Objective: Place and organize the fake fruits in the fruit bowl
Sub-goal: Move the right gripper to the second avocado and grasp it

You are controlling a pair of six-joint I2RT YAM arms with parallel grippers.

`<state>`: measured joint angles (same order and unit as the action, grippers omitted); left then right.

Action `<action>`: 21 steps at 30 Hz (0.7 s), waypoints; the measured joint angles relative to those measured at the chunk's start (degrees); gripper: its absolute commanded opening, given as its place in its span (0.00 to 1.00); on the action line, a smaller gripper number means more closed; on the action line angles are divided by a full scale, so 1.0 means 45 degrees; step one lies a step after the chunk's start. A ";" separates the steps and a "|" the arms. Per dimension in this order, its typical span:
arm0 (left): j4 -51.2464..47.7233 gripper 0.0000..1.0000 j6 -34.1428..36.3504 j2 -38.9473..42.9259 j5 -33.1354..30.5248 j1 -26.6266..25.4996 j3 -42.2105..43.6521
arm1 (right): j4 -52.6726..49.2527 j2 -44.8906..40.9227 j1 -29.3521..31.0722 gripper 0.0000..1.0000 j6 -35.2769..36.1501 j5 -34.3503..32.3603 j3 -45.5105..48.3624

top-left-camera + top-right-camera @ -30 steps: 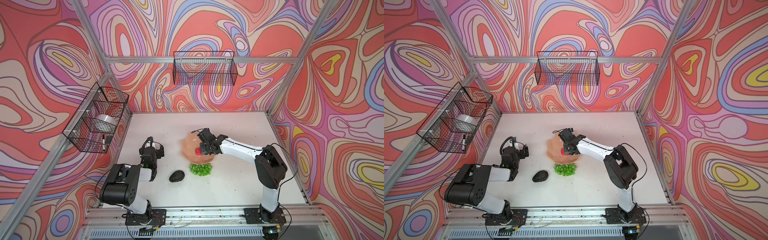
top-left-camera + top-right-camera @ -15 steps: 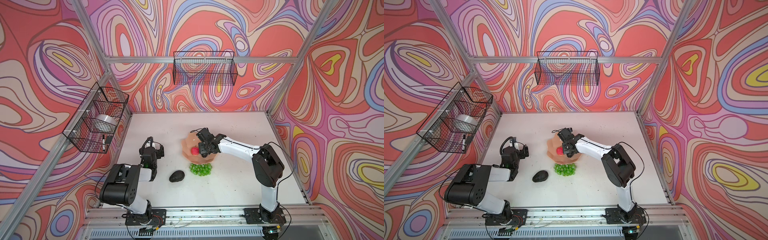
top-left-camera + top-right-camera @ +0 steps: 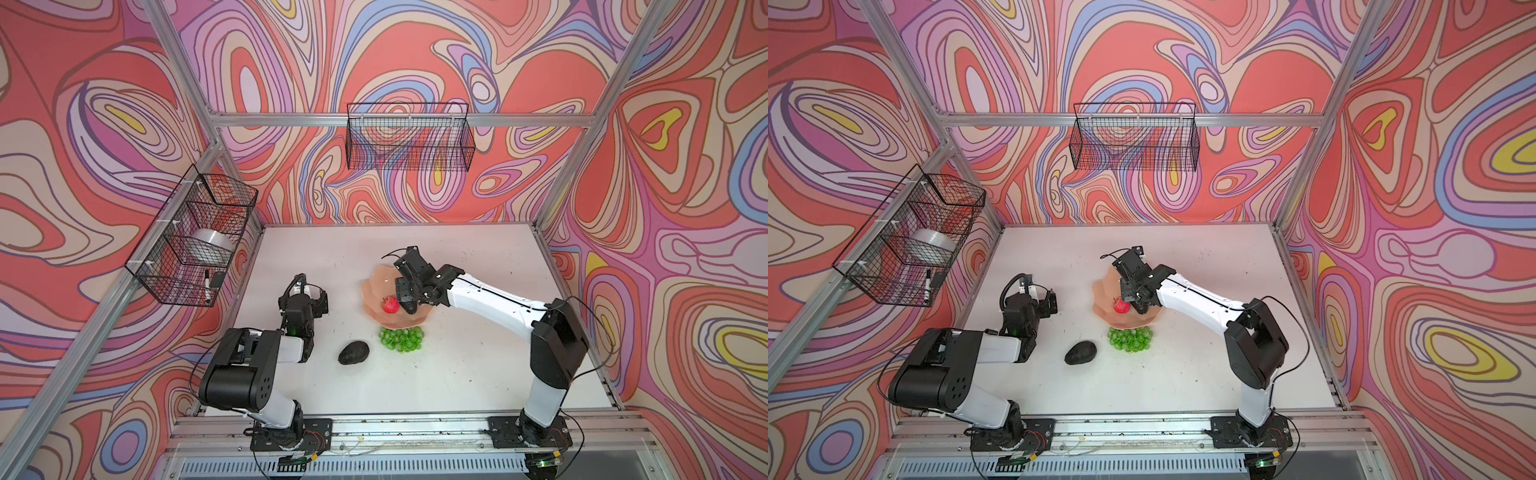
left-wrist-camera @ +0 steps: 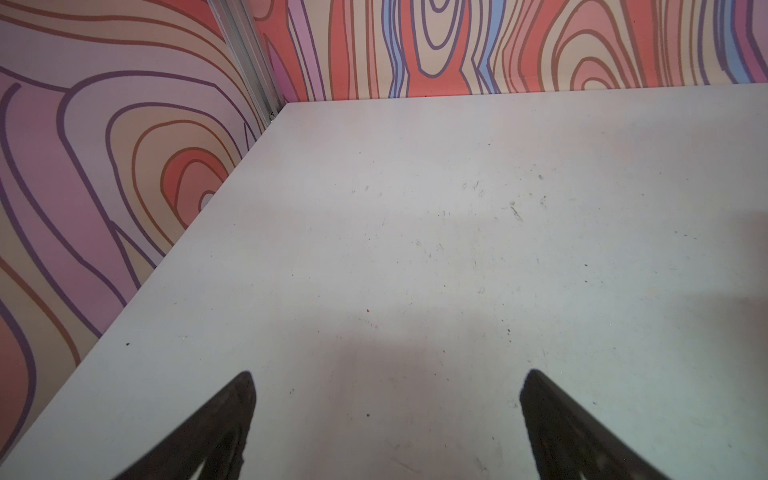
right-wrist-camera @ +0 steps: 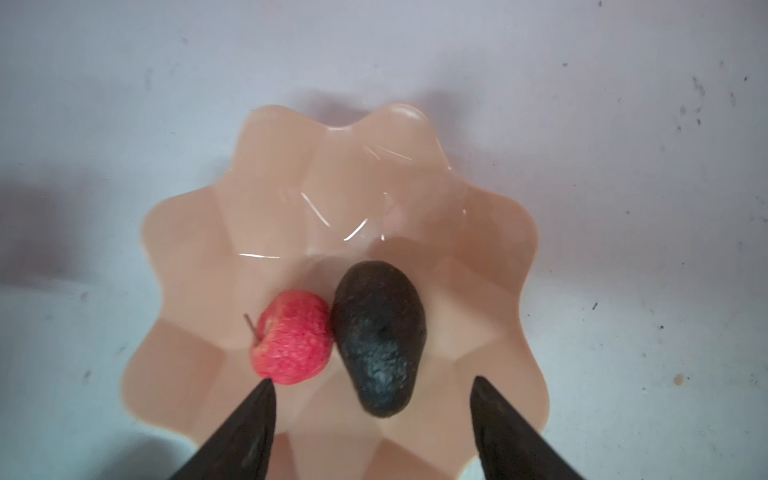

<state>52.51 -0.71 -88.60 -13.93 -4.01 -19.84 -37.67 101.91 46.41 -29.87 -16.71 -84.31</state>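
Observation:
The peach-pink fruit bowl [image 3: 371, 286] [image 3: 1101, 291] [image 5: 374, 174] stands mid-table. Inside it a red apple [image 3: 390, 305] [image 3: 1121, 306] [image 5: 291, 336] touches a dark avocado [image 5: 378, 332]. My right gripper [image 5: 374, 380] [image 3: 405, 293] [image 3: 1134, 291] hovers open just above them, its fingers apart from both fruits. On the table in front of the bowl lie the green grapes [image 3: 401, 338] [image 3: 1129, 338], and to their left a second avocado [image 3: 353, 353] [image 3: 1081, 352]. My left gripper [image 4: 390, 372] [image 3: 305, 297] [image 3: 1030, 305] is open over bare table, left of the fruits.
A black wire basket [image 3: 409, 141] [image 3: 1133, 137] hangs on the back wall. Another wire basket [image 3: 191, 237] [image 3: 909, 241] on the left wall holds a tape roll [image 3: 212, 245] and a marker [image 3: 206, 284]. Patterned walls enclose the white table [image 3: 478, 365].
My right gripper's jaws have spread wider above the bowl, and the gripper has shifted slightly over it. The left arm, the grapes and the table avocado have not moved.

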 measured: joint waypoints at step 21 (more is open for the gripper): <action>-0.0005 1.00 0.0000 0.0000 0.0005 0.0000 0.0000 | 0.3225 -0.0452 0.4556 0.90 0.7912 0.4046 0.2312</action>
<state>52.49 -0.71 -88.60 -13.91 -4.01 -19.84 -23.16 99.88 66.92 5.74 1.50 -73.91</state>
